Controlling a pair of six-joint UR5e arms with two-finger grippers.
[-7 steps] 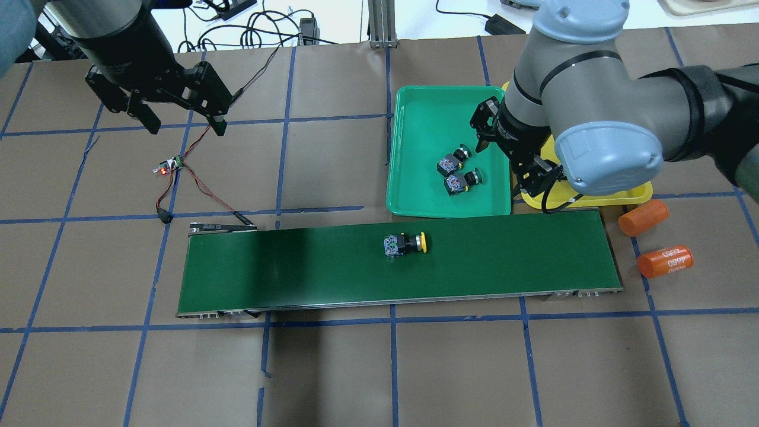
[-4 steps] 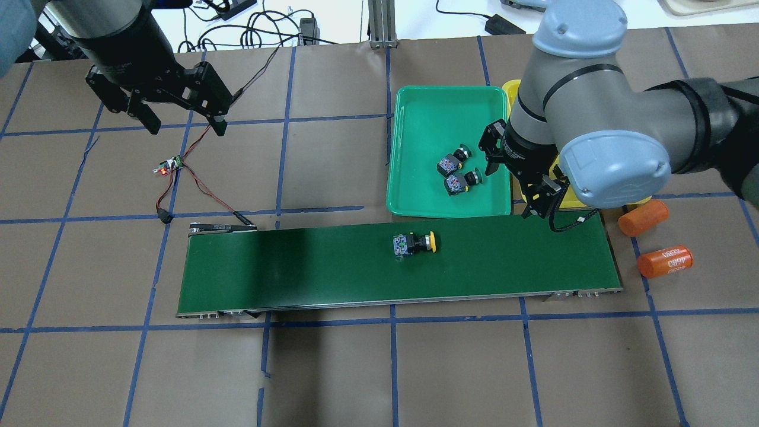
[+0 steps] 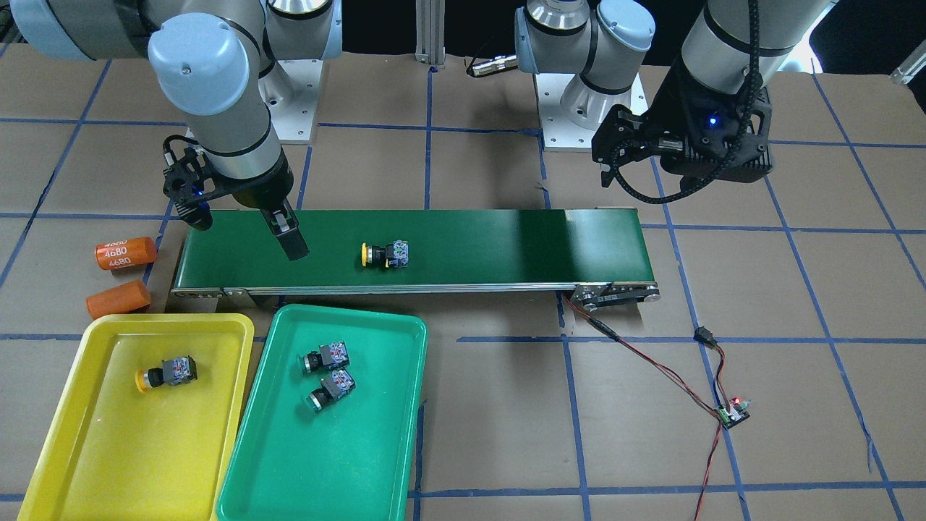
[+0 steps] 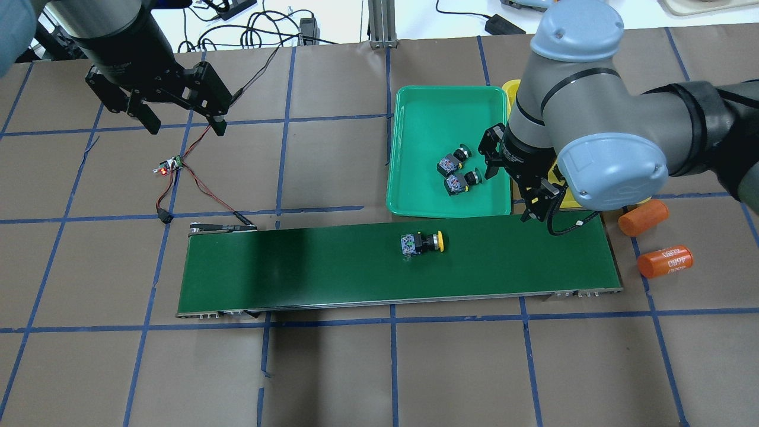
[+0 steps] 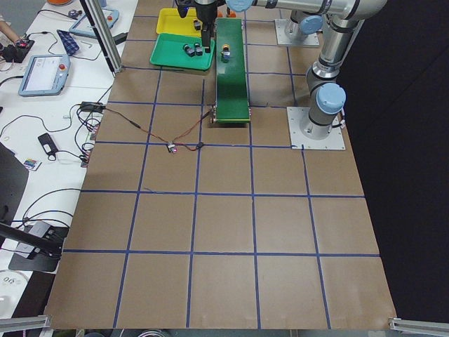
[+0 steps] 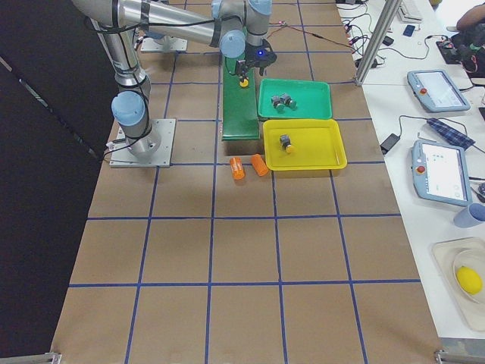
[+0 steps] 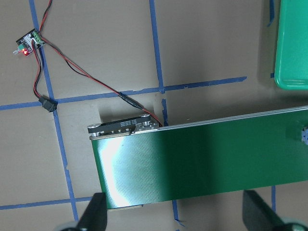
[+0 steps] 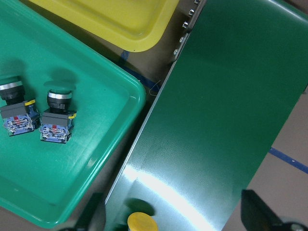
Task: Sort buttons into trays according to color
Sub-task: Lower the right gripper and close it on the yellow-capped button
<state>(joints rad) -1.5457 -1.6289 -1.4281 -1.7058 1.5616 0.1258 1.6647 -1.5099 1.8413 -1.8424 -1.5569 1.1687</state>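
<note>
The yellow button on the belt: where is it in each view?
Front-facing: yellow button mid-belt.
Overhead: button right of belt centre.
Exterior left: button top, on belt.
Exterior right: button top, on belt.
Left wrist: right edge, body only.
Right wrist: bottom edge, cap only.
Shared landmark: conveyor belt.

Glossy plastic green tray (image 3: pixel 347 449), glossy yellow tray (image 3: pixel 145 449), sheeny conveyor belt (image 3: pixel 492 246), matt tabletop (image 3: pixel 492 405)

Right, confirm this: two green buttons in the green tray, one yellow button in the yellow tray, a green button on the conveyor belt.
One error: the button on the conveyor belt is yellow-capped, not green; the exterior front-facing view shows it. Two green buttons in the green tray and one yellow button in the yellow tray are right.
</note>
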